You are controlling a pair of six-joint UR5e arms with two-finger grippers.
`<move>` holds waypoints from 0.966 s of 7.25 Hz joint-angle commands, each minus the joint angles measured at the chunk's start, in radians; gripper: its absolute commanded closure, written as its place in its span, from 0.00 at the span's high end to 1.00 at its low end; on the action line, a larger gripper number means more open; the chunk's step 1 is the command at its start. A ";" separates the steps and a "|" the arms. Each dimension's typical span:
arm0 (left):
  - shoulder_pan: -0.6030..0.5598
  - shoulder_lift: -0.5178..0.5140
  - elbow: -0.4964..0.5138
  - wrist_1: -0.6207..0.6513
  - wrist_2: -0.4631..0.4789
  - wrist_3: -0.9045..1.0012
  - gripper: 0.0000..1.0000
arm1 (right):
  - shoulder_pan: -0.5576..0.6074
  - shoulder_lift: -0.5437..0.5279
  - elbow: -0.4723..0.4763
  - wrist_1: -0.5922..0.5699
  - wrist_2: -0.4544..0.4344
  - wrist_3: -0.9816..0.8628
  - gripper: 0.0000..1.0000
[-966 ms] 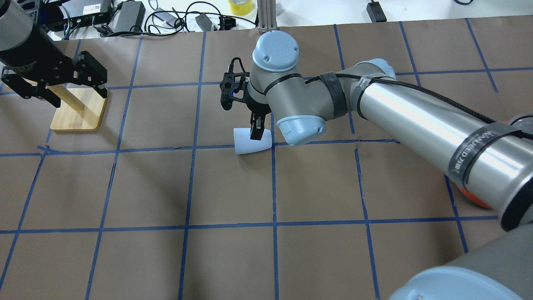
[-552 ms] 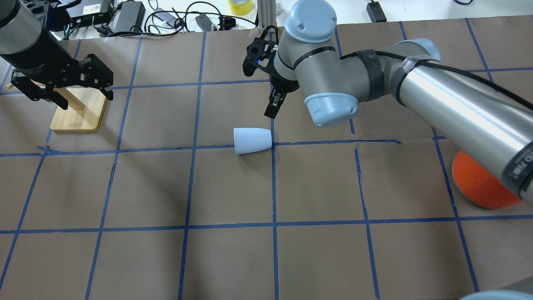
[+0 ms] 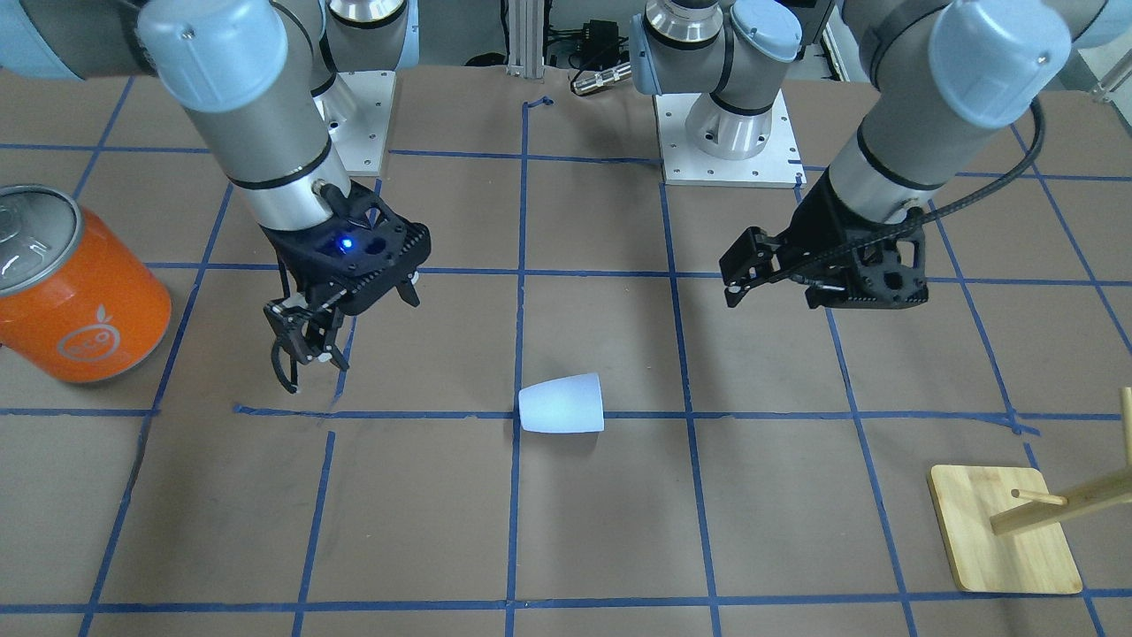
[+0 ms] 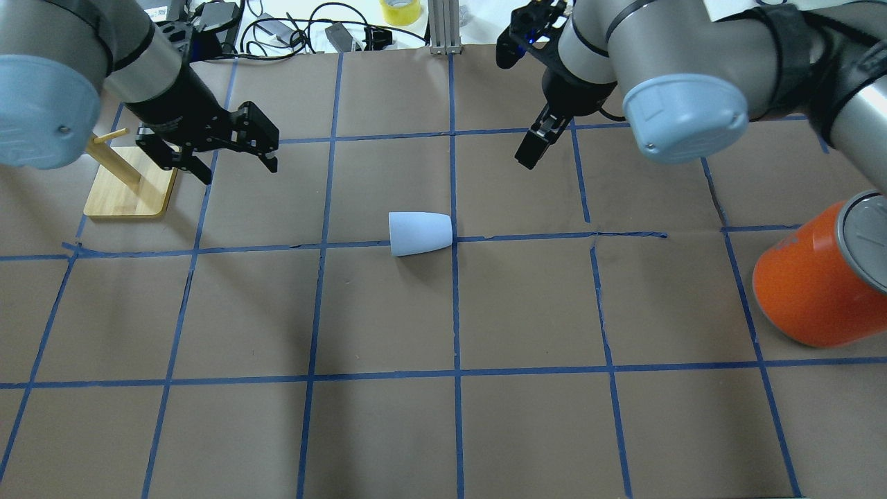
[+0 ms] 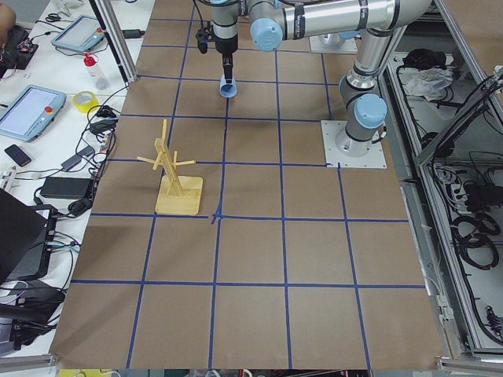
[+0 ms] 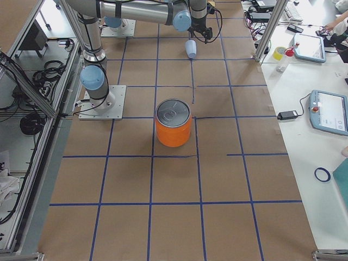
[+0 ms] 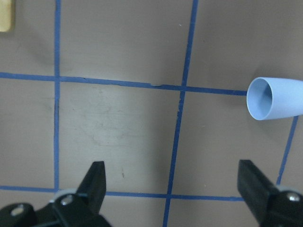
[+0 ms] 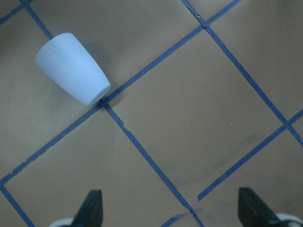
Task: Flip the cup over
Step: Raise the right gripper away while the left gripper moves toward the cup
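Note:
The pale blue-white cup [image 4: 419, 233] lies on its side mid-table, on a blue tape line, with nothing touching it. It also shows in the front view [image 3: 562, 403], the left wrist view [image 7: 277, 98], where its open mouth faces the camera side, and the right wrist view [image 8: 73, 68]. My left gripper [image 4: 235, 161] is open and empty, hovering left of and beyond the cup [image 3: 769, 287]. My right gripper [image 4: 530, 149] is open and empty, above the table right of and beyond the cup [image 3: 301, 358].
A large orange can [image 4: 818, 284] with a silver lid stands at the right edge [image 3: 75, 292]. A wooden peg stand [image 4: 132, 184] sits far left [image 3: 1004, 531]. Cables and power bricks [image 4: 215, 28] lie past the table's far edge.
My right gripper has lifted off the cup and drawn back to the far right. My left gripper has moved right, away from the wooden stand. The cup has not moved.

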 commanded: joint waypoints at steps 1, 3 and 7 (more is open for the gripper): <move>-0.017 -0.072 -0.056 0.139 -0.089 0.011 1.00 | -0.021 -0.087 -0.019 0.087 -0.035 0.159 1.00; -0.069 -0.143 -0.107 0.226 -0.160 -0.001 1.00 | -0.087 -0.110 -0.073 0.229 -0.034 0.349 1.00; -0.112 -0.271 -0.112 0.324 -0.266 -0.003 1.00 | -0.095 -0.226 -0.104 0.368 -0.066 0.634 1.00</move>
